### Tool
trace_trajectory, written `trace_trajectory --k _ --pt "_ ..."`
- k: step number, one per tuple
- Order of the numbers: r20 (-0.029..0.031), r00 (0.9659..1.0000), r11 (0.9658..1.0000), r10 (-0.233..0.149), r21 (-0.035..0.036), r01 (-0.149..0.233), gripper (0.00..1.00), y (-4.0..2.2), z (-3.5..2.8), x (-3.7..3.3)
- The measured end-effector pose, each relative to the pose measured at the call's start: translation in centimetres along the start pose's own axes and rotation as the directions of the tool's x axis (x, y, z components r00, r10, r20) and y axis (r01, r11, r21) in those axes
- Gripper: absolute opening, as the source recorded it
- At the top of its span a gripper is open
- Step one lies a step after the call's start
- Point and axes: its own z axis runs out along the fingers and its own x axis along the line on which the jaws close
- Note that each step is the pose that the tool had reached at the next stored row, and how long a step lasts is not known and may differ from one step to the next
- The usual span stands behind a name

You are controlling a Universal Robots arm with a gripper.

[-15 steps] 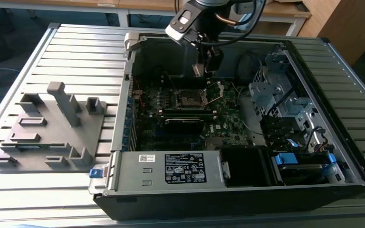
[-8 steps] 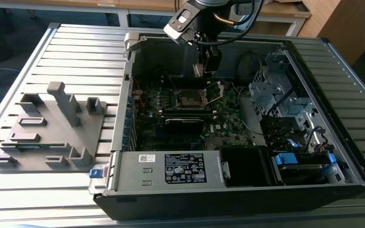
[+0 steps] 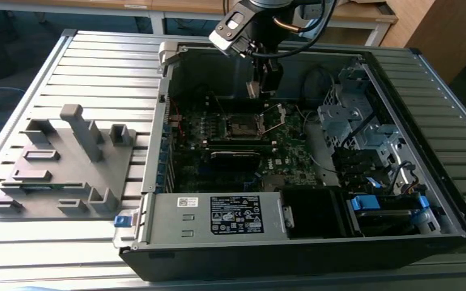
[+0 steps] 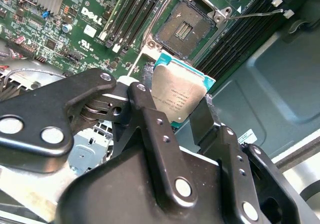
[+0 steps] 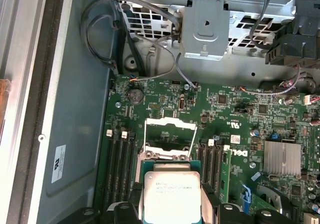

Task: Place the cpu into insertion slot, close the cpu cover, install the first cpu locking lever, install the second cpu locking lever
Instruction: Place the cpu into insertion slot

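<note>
In the exterior view the gripper [image 3: 263, 85] hangs inside the open computer case [image 3: 314, 242] that lies on the slatted table [image 3: 95, 60]. The insertion slot [image 3: 241, 125] sits on the green board just below and slightly ahead of it. The cpu cover [image 3: 275, 117] stands swung up beside the slot, so the socket is open. A small pale piece shows at the gripper's tips, too small here to make out.

The second wrist view settles it. The gripper is pinching the cpu [image 4: 177, 96], one black finger [image 4: 145, 108] against each of two opposite edges, with the dull metal top facing the camera. The chip is up in the air, clear of the board. The slot [image 4: 184, 29] lies beyond the fingertips, its dark centre bare, and a thin wire lever [image 4: 250, 16] stands out to one side of it.

In the first wrist view the cpu [image 5: 172, 194] sits squarely between the fingertips, and the raised cover frame [image 5: 170, 125] is just past it.

By my judgement the chip is light, thin and rigid. Its smooth top and narrow edges give little to grip, so it could slip or tilt. The underside contacts and the socket pins look delicate, so the edges, where it is held now, are the right place to take it.
</note>
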Motion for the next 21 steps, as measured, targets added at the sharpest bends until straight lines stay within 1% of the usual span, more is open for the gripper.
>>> trace_trajectory --k 4,6,8,13,14,15,16,18,19,21 --pt "0.0005 1.0000 1.0000 0.004 0.0000 -0.004 0.54 -0.01 0.00 0.00" --pt "0.0028 0.9994 0.9995 0.033 -0.0008 -0.033 0.54 -0.01 0.05 0.00" --pt "0.0057 0.9979 0.9979 0.065 -0.0013 -0.065 0.54 -0.02 0.07 0.00" --pt "0.0062 0.9976 0.9976 0.069 -0.0012 -0.069 0.54 -0.02 0.07 0.00" --pt "0.0062 0.9976 0.9976 0.069 0.0004 -0.069 0.54 -0.02 0.09 0.00" --pt "0.0061 0.9976 0.9976 0.069 0.0052 -0.069 0.54 -0.02 0.11 0.01" --pt "0.0060 0.9976 0.9975 0.069 0.0140 -0.069 0.54 -0.02 0.13 0.00" --pt "0.0058 0.9976 0.9969 0.069 0.0355 -0.069 0.54 -0.03 0.21 0.00" --pt "0.0059 0.9976 0.9968 0.069 0.0384 -0.070 0.54 -0.03 0.21 0.00" --pt "0.0059 0.9976 0.9968 0.069 0.0386 -0.070 0.54 -0.03 0.20 0.00"
